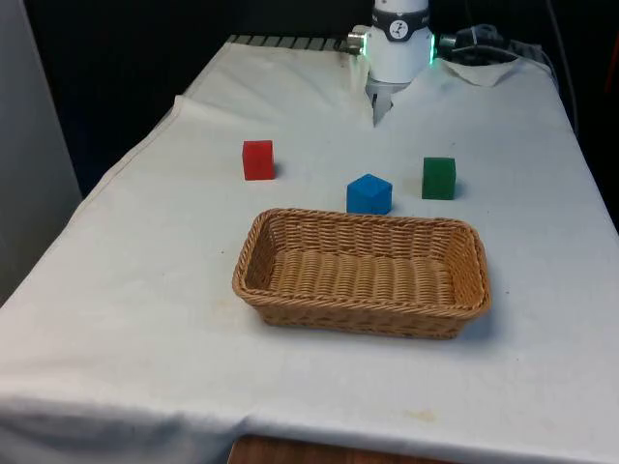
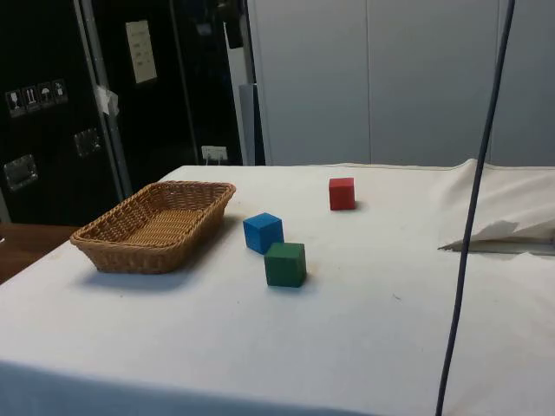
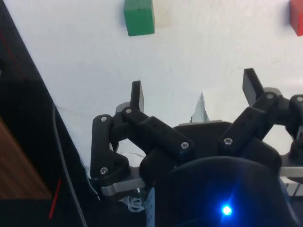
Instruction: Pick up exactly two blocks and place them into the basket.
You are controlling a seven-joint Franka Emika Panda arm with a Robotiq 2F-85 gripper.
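A red block (image 1: 257, 159) (image 2: 342, 193) sits toward the front view's left. A blue block (image 1: 368, 194) (image 2: 263, 232) lies just behind the wicker basket (image 1: 360, 232) (image 2: 121, 248), and a green block (image 1: 438, 178) (image 2: 284, 264) stands to its right in the front view. The basket holds nothing. My gripper (image 3: 195, 87) hovers open over bare cloth near the robot's end of the table, with nothing between its fingers (image 3: 137, 94). The green block (image 3: 139, 17) and an edge of the red block (image 3: 298, 16) lie ahead of it in the wrist view.
The white cloth (image 1: 145, 319) is rumpled into a raised fold (image 2: 503, 230) near the robot's end. A dark cable (image 2: 473, 225) hangs across the side view. The arm's base (image 1: 398, 43) stands at the far end.
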